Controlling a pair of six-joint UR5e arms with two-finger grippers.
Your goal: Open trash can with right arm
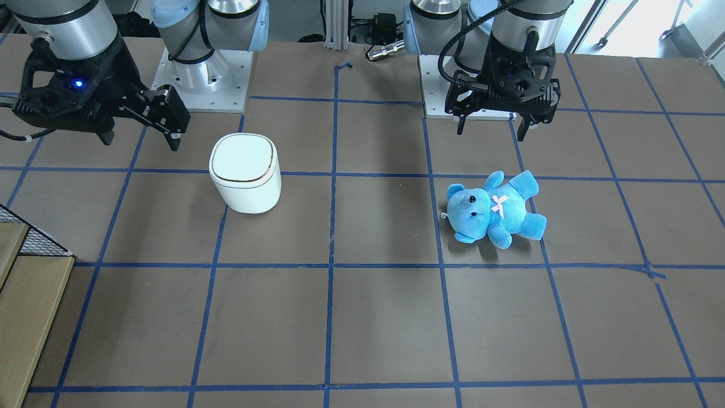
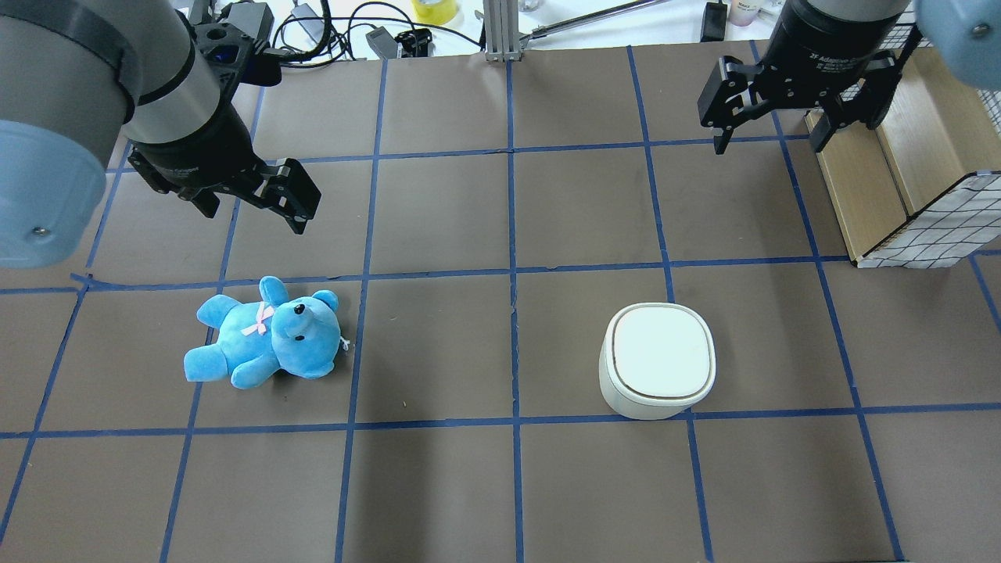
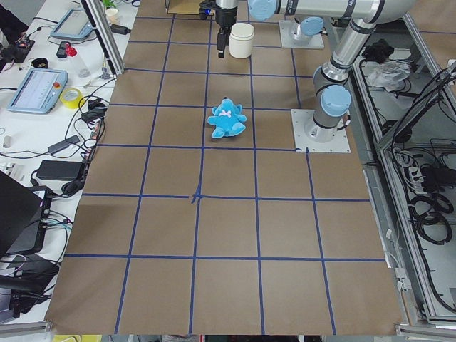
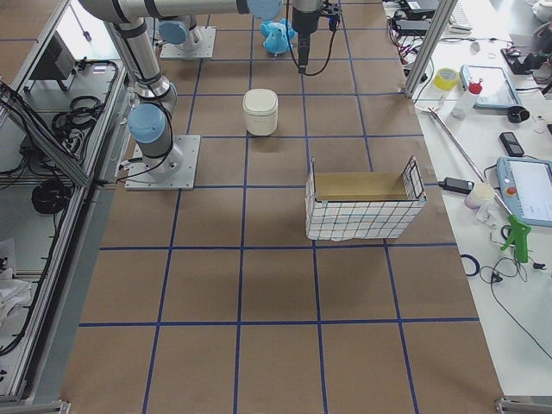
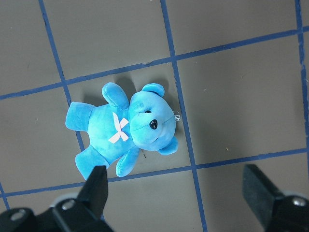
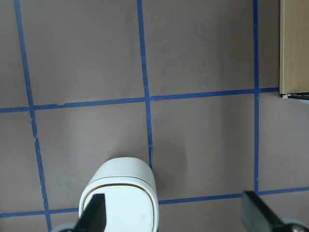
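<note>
Apart from the wide-spread, empty right gripper [image 2: 770, 145], the trash can [image 2: 627, 393] stands upright, lid [image 2: 661, 349] shut on top.

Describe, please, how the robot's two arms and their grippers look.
The right arm and left arm are silver-grey tubes with pale blue joint caps. Each carries a bulky black two-finger gripper: the right gripper shows a glowing blue light, the left gripper a looped black cable.

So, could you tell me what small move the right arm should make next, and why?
Probably bring the right gripper over the trash can: its jaws stand open and empty, off to the side of the can, and the lid lies shut, untouched.
</note>
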